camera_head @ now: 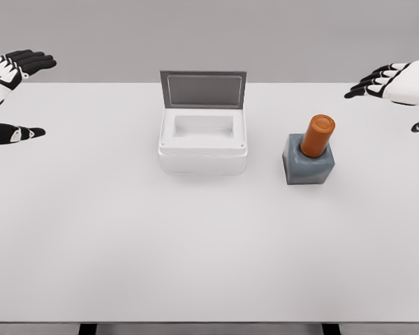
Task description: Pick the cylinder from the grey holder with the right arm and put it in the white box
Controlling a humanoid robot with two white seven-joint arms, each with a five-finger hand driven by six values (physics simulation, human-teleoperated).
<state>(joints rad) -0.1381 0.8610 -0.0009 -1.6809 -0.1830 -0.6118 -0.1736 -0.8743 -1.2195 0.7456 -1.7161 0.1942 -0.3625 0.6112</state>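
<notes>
1. Left hand hangs at the far left edge of the view, above the table's back corner. Its black fingers are spread and loose, pointing right, with nothing in them. The thumb juts out lower down, well apart from the fingers.
2. Moving right, the table is a broad white slab that fills most of the view, with a grey wall behind it.
3. Near the middle, toward the back, sits the box, white, with thick walls and a shallow hollow. Nothing lies inside it.
4. Its lid stands up at the back, hinged open, the grey inner face turned toward the front.
5. To the right of the box, apart from it, the holder rests on the table: a squat grey block.
6. The cylinder, orange, stands in the holder's top, leaning a little to the right. Its upper part sticks out clear of the block, and neither hand touches it.
7. At the far right edge the right hand hovers above the table's back corner, up and to the right of the cylinder and well apart from it. Its dark fingers are spread, pointing left, holding nothing; one fingertip shows lower at the frame's edge.
</notes>
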